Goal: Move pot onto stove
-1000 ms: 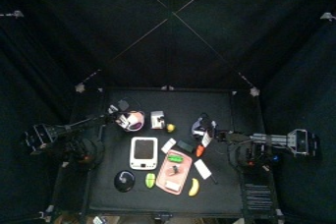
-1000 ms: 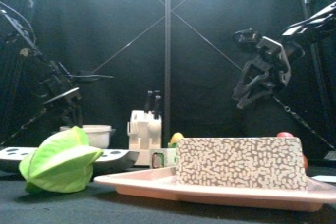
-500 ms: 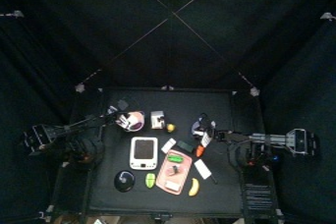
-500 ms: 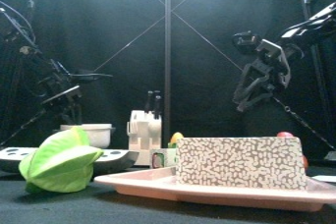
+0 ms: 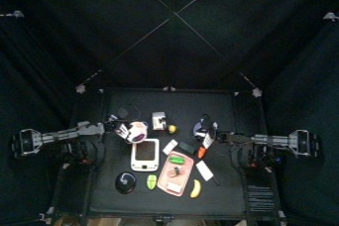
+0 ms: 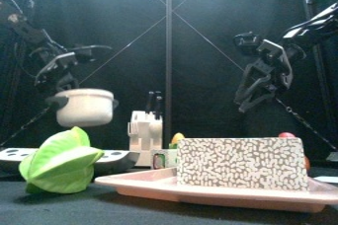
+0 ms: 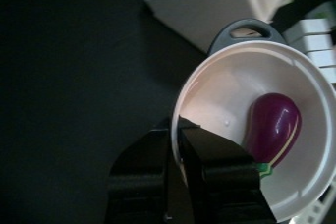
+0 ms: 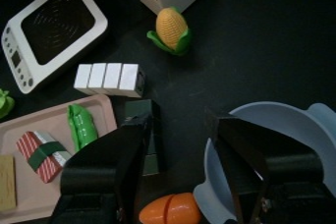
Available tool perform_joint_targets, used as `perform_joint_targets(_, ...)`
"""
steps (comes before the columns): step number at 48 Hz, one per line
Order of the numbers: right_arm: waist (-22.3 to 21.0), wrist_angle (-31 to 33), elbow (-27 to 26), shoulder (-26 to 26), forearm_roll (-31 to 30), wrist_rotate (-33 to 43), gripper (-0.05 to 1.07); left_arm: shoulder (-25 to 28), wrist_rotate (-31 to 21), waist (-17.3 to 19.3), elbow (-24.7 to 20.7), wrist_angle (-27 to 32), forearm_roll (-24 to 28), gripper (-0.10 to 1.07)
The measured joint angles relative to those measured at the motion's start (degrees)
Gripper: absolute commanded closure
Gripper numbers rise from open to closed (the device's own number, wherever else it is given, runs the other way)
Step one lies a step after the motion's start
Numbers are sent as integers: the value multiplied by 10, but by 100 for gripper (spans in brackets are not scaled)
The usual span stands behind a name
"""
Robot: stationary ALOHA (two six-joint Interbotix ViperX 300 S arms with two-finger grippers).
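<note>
The small round white toy pot (image 6: 86,106) with a pale rim hangs in the air, clear of the black table (image 6: 27,204), clamped at its rim by the left gripper (image 7: 180,135); a purple oval piece (image 7: 274,128) lies inside it. In the top view the pot (image 5: 134,129) sits just beyond the far edge of the flat white rectangular stove (image 5: 146,154). The right gripper (image 8: 180,135), jaws apart and empty, hovers to the right of the stove, beside a grey-blue round bowl (image 8: 282,159).
</note>
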Motion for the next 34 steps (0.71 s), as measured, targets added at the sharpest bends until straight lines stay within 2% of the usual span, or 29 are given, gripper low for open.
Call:
perform_joint_targets(7,0,0,0,0,0,0,20,-36,0,-42,15,-6,-34,49)
perform_joint_targets(18,0,-1,0,3,1,0,20,-35,-1,-105,25,-33,-54,49)
perform_joint_targets(25,0,0,-1,5,11,1,20,-20,-2,-122,31,-59,-57,49)
perform_joint_targets(34,0,0,0,10,13,2,20,12,-2,-126,33,-86,-64,49)
